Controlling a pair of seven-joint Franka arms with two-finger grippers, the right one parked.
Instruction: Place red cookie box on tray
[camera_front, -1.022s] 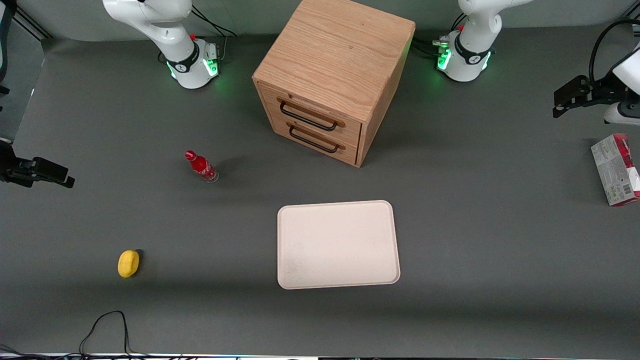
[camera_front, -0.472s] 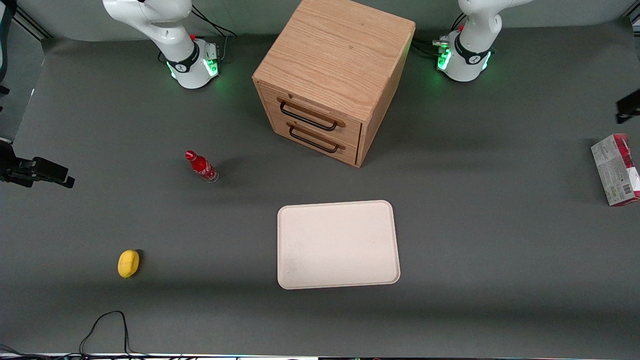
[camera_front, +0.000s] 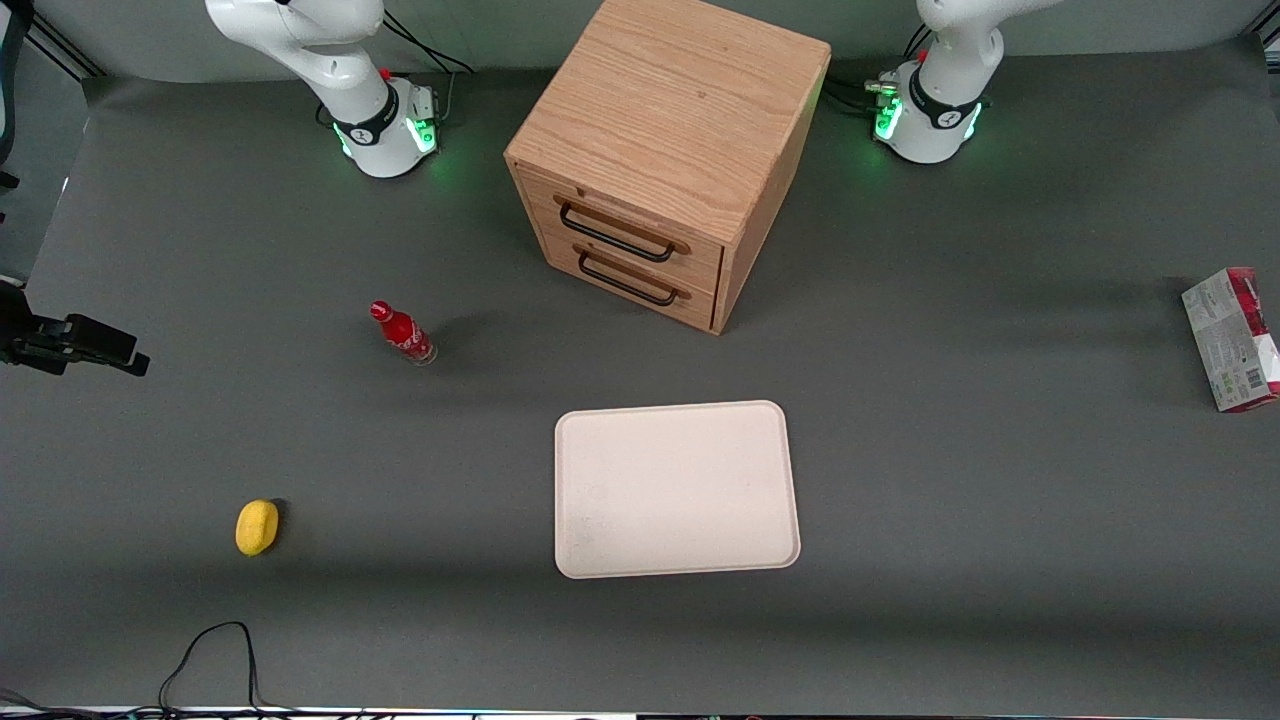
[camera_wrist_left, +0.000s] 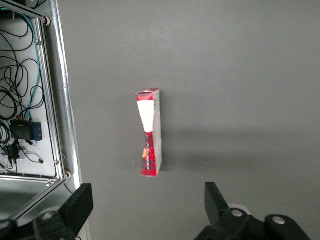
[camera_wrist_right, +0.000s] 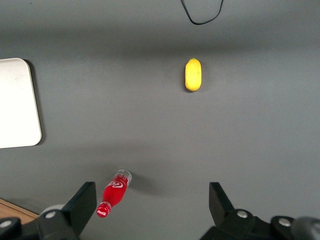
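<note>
The red cookie box (camera_front: 1232, 340) stands on a narrow red edge at the working arm's end of the table, its grey-white printed face showing in the front view. In the left wrist view the red cookie box (camera_wrist_left: 150, 135) appears from above as a thin red and white strip. My gripper (camera_wrist_left: 148, 205) hovers high above the table close to the box, open, with only bare tabletop between its wide-apart fingers (camera_wrist_left: 82, 202). The front view does not show the gripper. The cream tray (camera_front: 676, 488) lies flat mid-table, nearer the front camera than the cabinet.
A wooden two-drawer cabinet (camera_front: 670, 150) stands farther from the camera than the tray. A small red bottle (camera_front: 403, 333) and a yellow fruit (camera_front: 257, 526) lie toward the parked arm's end. The table's metal edge frame (camera_wrist_left: 60, 100) with cables runs beside the box.
The working arm's gripper, seen above the box a second ago, has slid out of the front view at the working arm's end. The box and tray have not moved.
</note>
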